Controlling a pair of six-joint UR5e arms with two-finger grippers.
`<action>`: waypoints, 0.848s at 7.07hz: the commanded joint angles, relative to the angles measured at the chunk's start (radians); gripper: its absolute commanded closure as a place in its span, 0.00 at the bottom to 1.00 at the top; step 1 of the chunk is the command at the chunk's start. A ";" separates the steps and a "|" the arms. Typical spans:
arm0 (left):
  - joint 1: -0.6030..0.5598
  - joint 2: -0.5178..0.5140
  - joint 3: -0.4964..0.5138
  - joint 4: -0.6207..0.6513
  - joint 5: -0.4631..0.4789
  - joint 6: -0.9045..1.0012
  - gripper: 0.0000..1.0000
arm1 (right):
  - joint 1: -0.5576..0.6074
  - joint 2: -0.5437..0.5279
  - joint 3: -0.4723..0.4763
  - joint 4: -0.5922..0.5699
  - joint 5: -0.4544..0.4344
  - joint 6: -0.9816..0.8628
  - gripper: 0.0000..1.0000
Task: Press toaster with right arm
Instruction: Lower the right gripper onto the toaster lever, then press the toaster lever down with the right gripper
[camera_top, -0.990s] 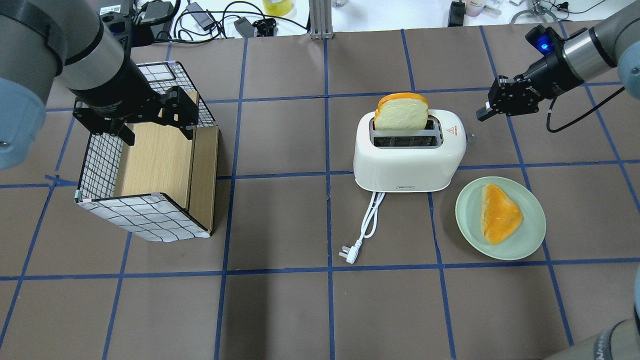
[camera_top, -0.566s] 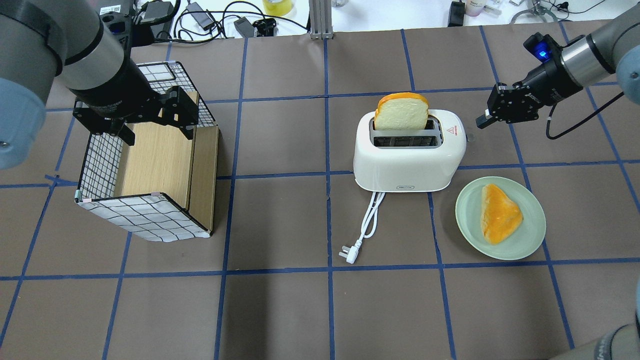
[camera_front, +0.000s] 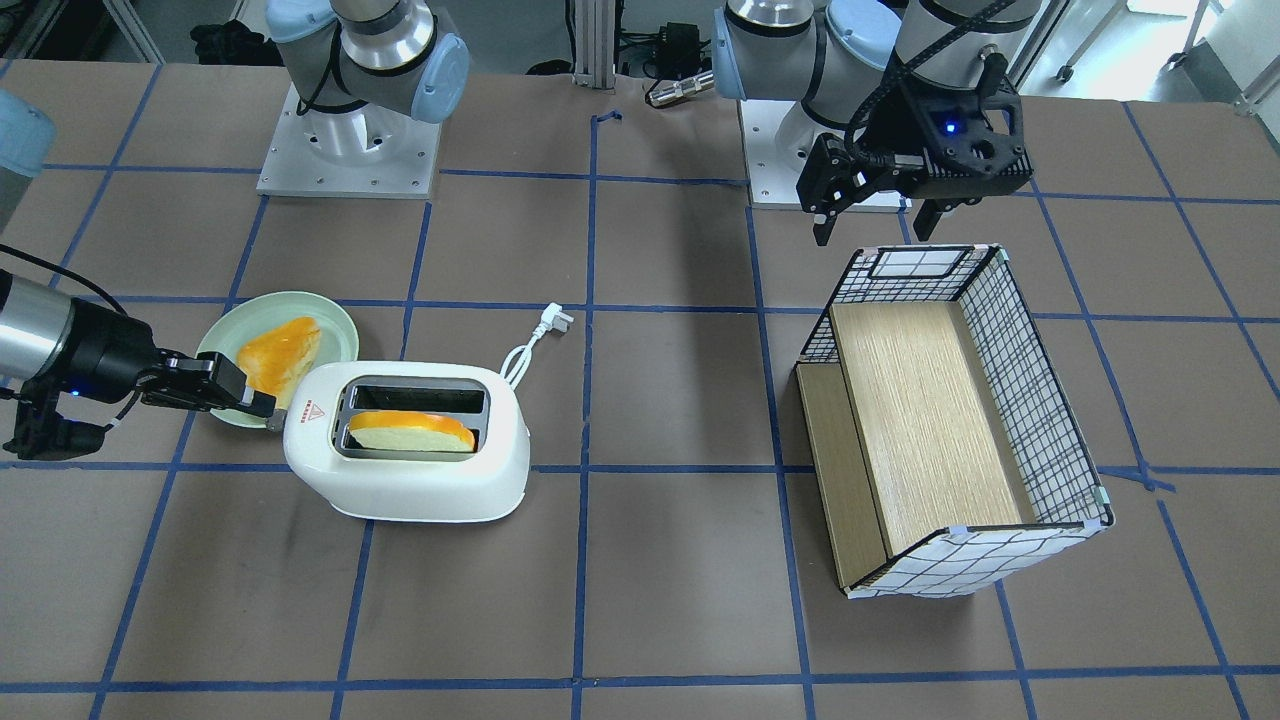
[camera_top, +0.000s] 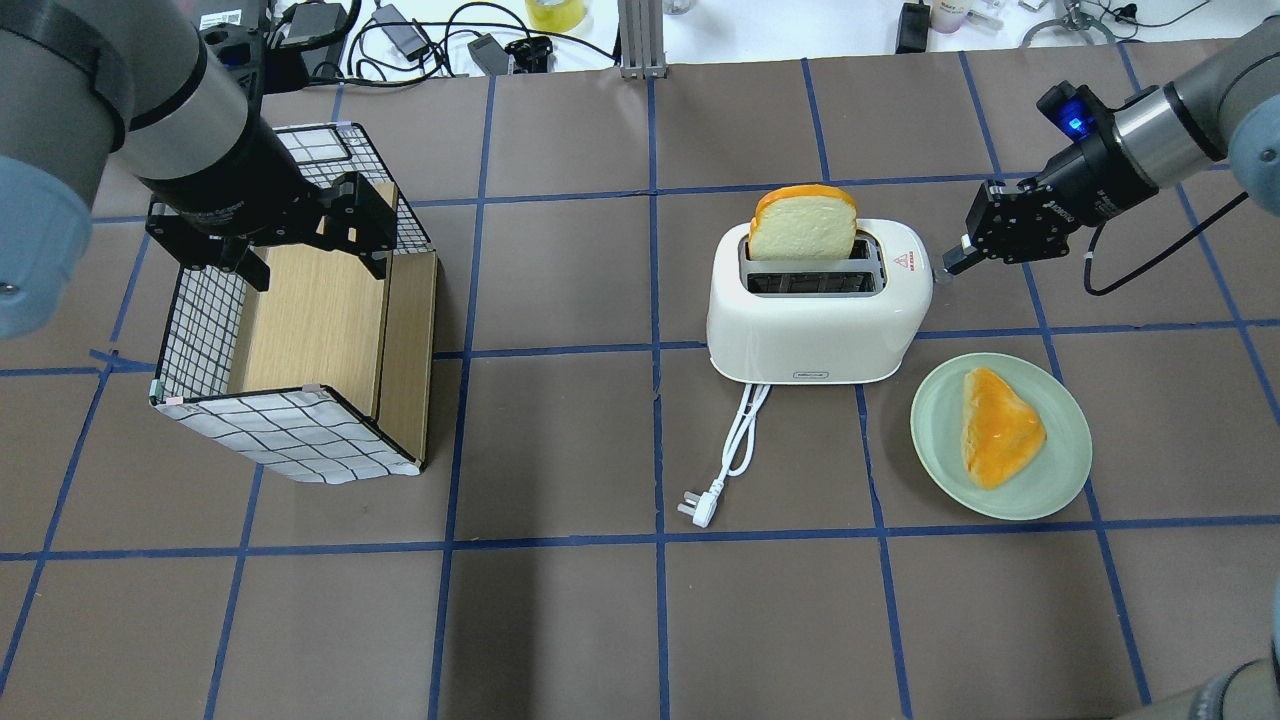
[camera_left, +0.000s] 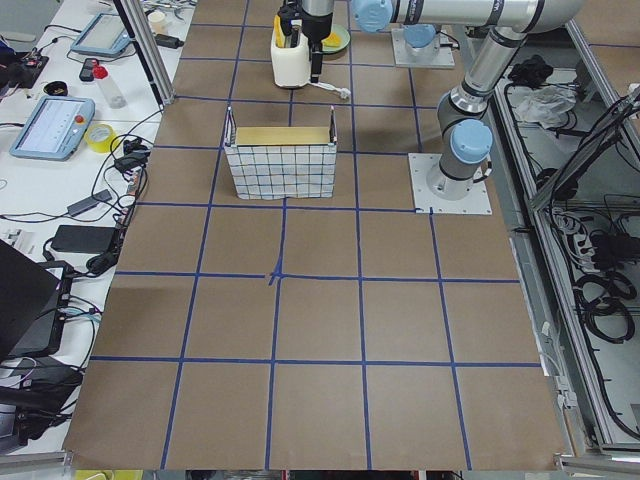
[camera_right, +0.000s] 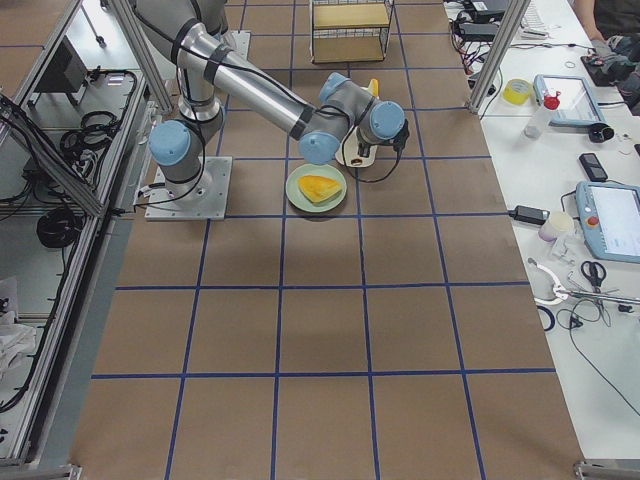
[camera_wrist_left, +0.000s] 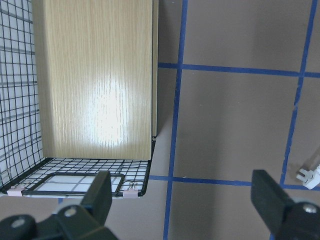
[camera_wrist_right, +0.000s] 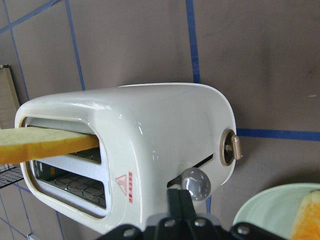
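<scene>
The white toaster (camera_top: 815, 310) stands mid-table with a bread slice (camera_top: 803, 225) upright in its far slot. It also shows in the front view (camera_front: 410, 480) and the right wrist view (camera_wrist_right: 150, 135). My right gripper (camera_top: 950, 265) is shut and empty. Its tips are at the toaster's right end, right by the grey lever knob (camera_wrist_right: 195, 182); I cannot tell whether they touch it. In the front view the right gripper (camera_front: 262, 405) meets the toaster's end. My left gripper (camera_top: 300, 240) is open and empty above the grid-patterned wooden box (camera_top: 310, 330).
A pale green plate (camera_top: 935, 420) with a second bread slice (camera_top: 1000, 425) lies just right of the toaster's front. The toaster's white cord and plug (camera_top: 700, 500) trail toward the front. Cables and clutter lie beyond the table's far edge.
My right gripper has moved slightly toward the toaster, from just clear of its right end to the lever knob. The left arm, toaster and bread have not moved.
</scene>
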 joint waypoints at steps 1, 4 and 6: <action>0.000 -0.001 0.000 0.000 0.001 0.000 0.00 | 0.000 0.006 0.030 -0.013 -0.003 -0.025 1.00; 0.000 0.001 0.000 0.000 -0.001 0.000 0.00 | 0.000 0.005 0.030 -0.020 0.006 -0.021 1.00; 0.000 -0.001 0.000 0.000 0.000 0.000 0.00 | 0.000 0.022 0.031 -0.060 0.013 -0.021 1.00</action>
